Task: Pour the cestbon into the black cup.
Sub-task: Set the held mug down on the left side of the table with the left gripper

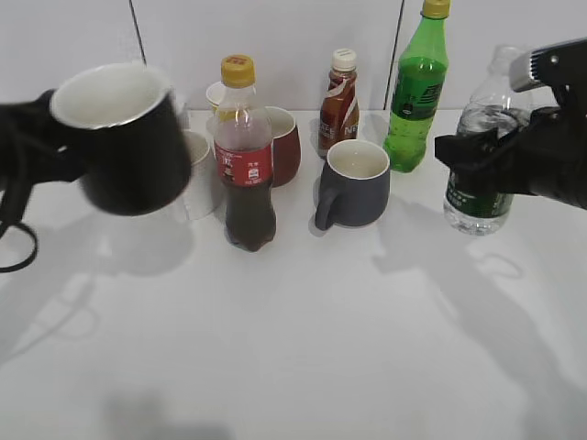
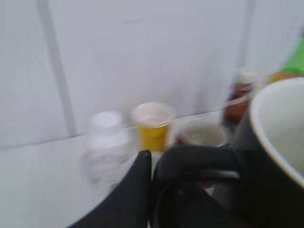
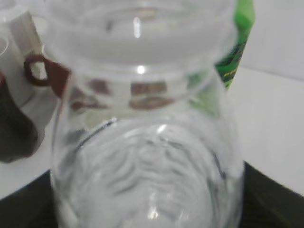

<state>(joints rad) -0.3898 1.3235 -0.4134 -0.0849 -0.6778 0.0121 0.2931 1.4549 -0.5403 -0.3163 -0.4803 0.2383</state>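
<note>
The black cup (image 1: pixel 124 147), glossy with an off-white inside, hangs tilted in the air at the left, above the table. My left gripper (image 1: pixel 41 137) is shut on its loop handle (image 2: pixel 199 164); the cup's rim fills the right of the left wrist view (image 2: pixel 280 137). The cestbon (image 1: pixel 481 147), a clear ribbed bottle with a dark green label and no cap, is upright and lifted at the right. My right gripper (image 1: pixel 500 160) is shut on its middle. The bottle fills the right wrist view (image 3: pixel 142 156) and the dark jaws show on both sides of it at the bottom.
On the white table stand a red-labelled cola bottle (image 1: pixel 246 156), a dark grey mug (image 1: pixel 355 183), a dark red mug (image 1: pixel 282 145), a white mug (image 1: pixel 197 174), a brown sauce bottle (image 1: pixel 339 101) and a tall green soda bottle (image 1: pixel 417 92). A yellow cup (image 2: pixel 153 126) stands by the wall.
</note>
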